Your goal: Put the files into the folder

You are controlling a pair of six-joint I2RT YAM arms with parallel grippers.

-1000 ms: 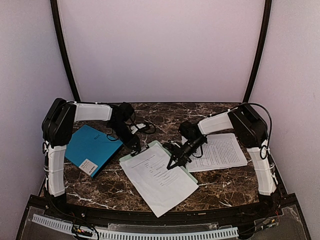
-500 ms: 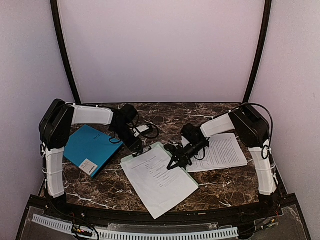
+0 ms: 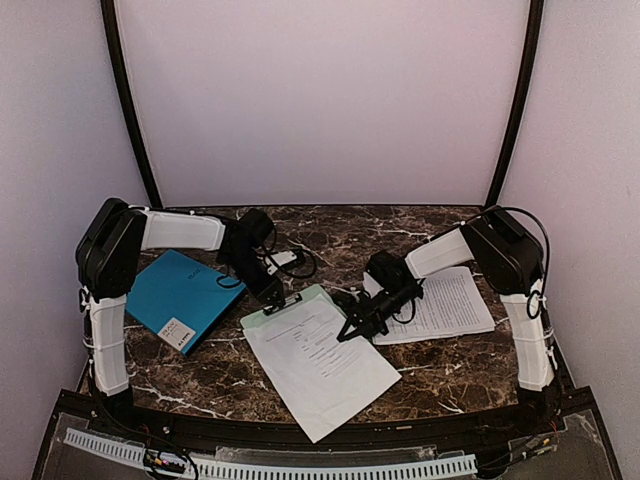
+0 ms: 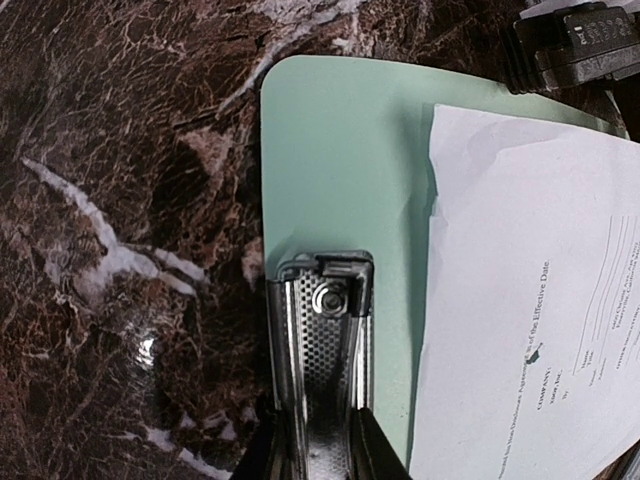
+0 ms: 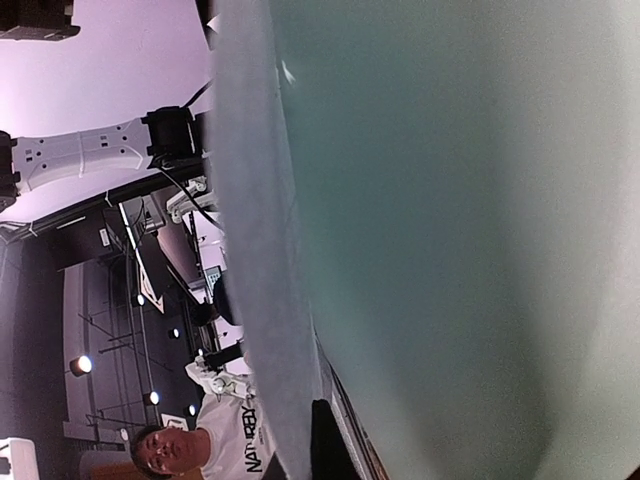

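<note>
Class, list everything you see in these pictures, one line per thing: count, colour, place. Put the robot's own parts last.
folder: one, teal-blue with a white corner label, flat on the table's left side
centre sheet: one, white with black print, lying on the clipboard
right sheet: one, white with dense black print, on the table at right
clipboard: one, pale green, mid-table under the centre sheet
metal clip: one, silver, at the clipboard's far end
table: one, dark brown marble with white veins
left arm: one, white and black, above the folder
right arm: one, white and black, above the right sheet
left claw: one, black, closed on the metal clip
right claw: one, black, shut, at the centre sheet's right edge
</note>
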